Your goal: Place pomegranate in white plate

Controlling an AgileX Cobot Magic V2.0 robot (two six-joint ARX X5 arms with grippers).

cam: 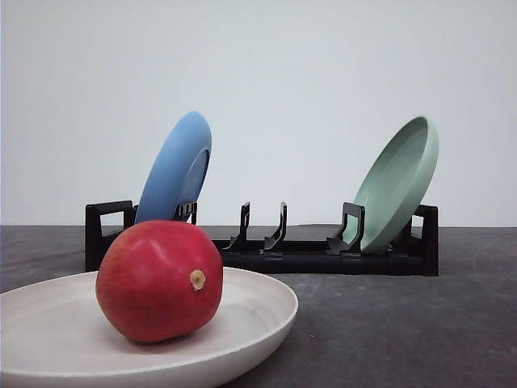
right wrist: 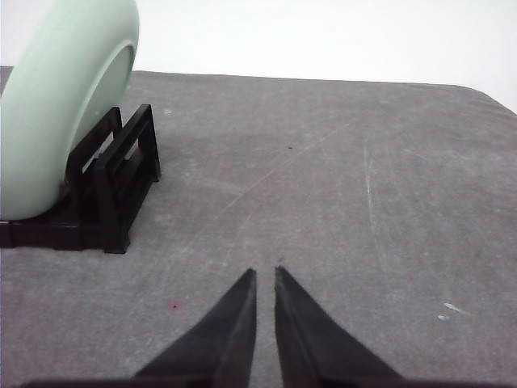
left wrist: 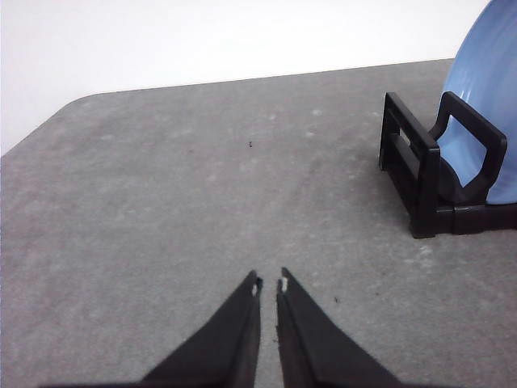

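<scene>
No brand, label or writing readable on anything here. The pomegranate (cam: 159,280) sits in the white plate (cam: 258,311), front-left of the front view, resting on the plate's inner surface w/ its tan stem nub turned toward the camera and slightly right. Plate lies flat on the dark grey worktop (cam: 404,323).

Behind it, a black dish rack (cam: 323,255) runs across the worktop. Blue plate (cam: 176,167) stands tilted in the rack's left end, top leaning right; pale green plate (cam: 396,184) stands tilted in the right end, also leaning right, hollow side facing left. Middle slots between them hold nothing but their own black dividers.

Left gripper (left wrist: 268,284): seen in the left wrist view, low over bare worktop, pointing fwd. Its fingers (left wrist: 234,331) are pressed nearly together, only a thin slit between the tips, pinching nothing. Rack end and the blue plate's edge are off to one side, well apart from the tips.

Right gripper (right wrist: 264,273): in the right wrist view, same pose, low over bare worktop. Fingers (right wrist: 307,339) close together w/ a narrow slit, nothing held. Green plate and rack end are near but apart from the tips.
</scene>
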